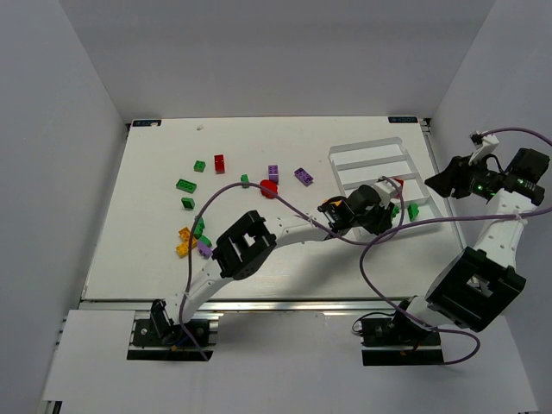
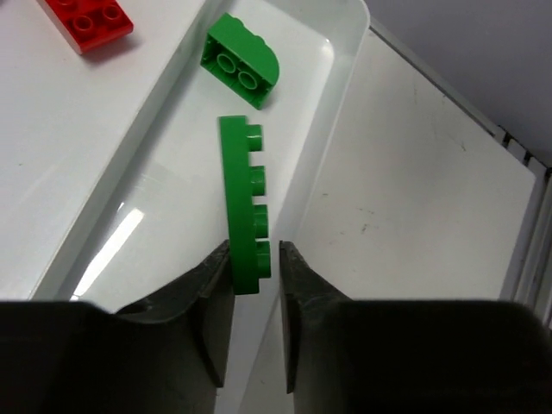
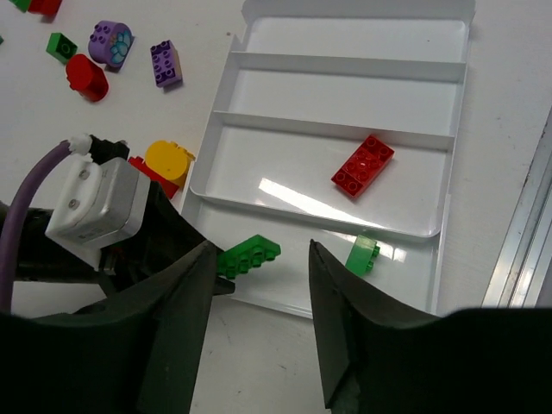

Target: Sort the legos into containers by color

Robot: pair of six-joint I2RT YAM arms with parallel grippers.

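The white tray [image 1: 371,155] has four long compartments. My left gripper [image 2: 255,250] is over the nearest one, jaws slightly apart. A flat green brick [image 2: 241,207] stands on edge between the fingertips, touching the left finger, with a thin gap to the right finger. It also shows in the right wrist view [image 3: 250,255]. A rounded green brick [image 2: 241,62] lies further along the same compartment. A red brick [image 3: 363,166] lies in the next compartment. My right gripper [image 1: 442,181] is open and empty, raised to the right of the tray.
Loose bricks lie on the table left of the tray: green [image 1: 185,184], red [image 1: 219,162], purple [image 1: 303,176], a red round piece [image 1: 269,187], orange [image 1: 183,241]. A yellow piece [image 3: 168,162] sits against the tray's left end. The left arm stretches across the middle of the table.
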